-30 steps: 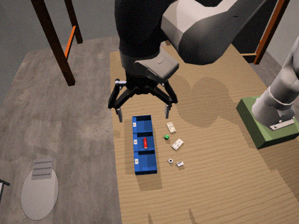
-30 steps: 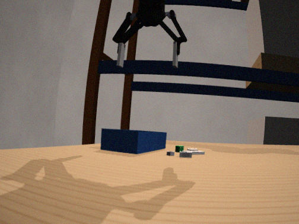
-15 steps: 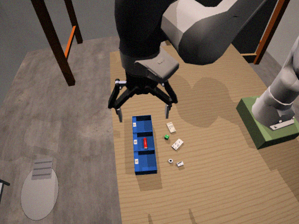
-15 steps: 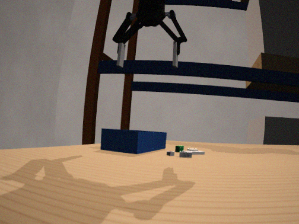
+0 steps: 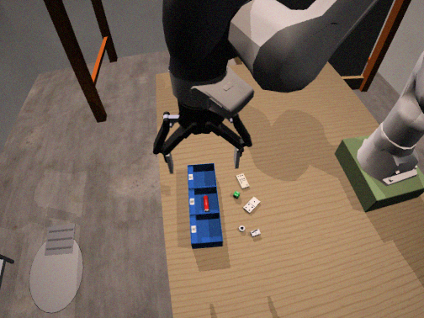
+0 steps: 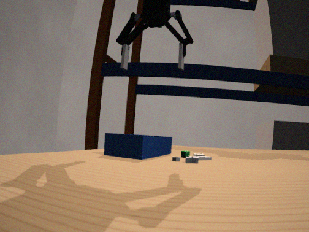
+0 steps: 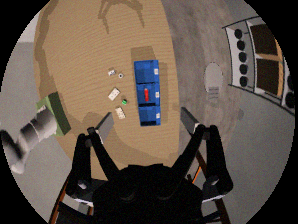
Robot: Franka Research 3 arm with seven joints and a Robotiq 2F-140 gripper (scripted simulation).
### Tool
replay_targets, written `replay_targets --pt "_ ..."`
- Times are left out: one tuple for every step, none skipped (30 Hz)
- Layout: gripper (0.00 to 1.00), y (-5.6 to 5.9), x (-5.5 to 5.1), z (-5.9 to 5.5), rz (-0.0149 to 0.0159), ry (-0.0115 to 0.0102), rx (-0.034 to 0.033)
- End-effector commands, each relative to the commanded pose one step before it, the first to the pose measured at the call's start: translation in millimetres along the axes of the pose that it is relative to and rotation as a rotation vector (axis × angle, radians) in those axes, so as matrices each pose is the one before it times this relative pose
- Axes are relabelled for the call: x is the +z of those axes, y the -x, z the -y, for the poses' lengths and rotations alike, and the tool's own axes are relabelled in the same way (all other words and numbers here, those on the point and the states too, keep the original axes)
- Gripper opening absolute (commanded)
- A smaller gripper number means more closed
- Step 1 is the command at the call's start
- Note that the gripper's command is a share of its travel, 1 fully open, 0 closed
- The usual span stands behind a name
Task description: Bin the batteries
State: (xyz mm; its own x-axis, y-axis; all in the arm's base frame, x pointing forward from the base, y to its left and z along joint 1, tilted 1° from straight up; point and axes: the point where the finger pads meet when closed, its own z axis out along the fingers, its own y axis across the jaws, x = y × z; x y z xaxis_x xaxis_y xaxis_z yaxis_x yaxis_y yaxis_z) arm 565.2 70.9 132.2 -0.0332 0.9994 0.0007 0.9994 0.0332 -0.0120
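Note:
A red battery (image 5: 206,203) (image 7: 146,95) lies in the middle compartment of a row of three joined blue bins (image 5: 206,243) (image 6: 122,146) (image 7: 146,63). Each bin has a small white label whose letter is too blurred to read. The two outer compartments look empty. No other battery shows on the table. My gripper (image 5: 204,164) (image 6: 152,68) (image 7: 146,115) is open and empty, high above the table and the bins. In the exterior view the bin walls hide the battery.
Beside the bins lie two dominoes (image 5: 242,181) (image 5: 251,204), a green die (image 5: 236,194) (image 6: 185,153) (image 7: 125,102), a small round white thing (image 5: 241,228) and a small white block (image 5: 255,232) (image 7: 111,72). A green block (image 5: 357,181) under the arm's base stands at the right.

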Motion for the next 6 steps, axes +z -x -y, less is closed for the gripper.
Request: replay_targets --pt "1.0 -0.89 -1.0 0.33 -0.00235 -0.00171 -0.00355" --pt "1.0 0.0 0.0 0.0 0.0 0.0 0.0" --pt "1.0 0.0 0.0 0.0 0.0 0.0 0.0" --pt "1.0 0.0 0.0 0.0 0.0 0.0 0.0" --pt "1.0 0.0 0.0 0.0 0.0 0.0 0.0" --pt "1.0 0.0 0.0 0.0 0.0 0.0 0.0"
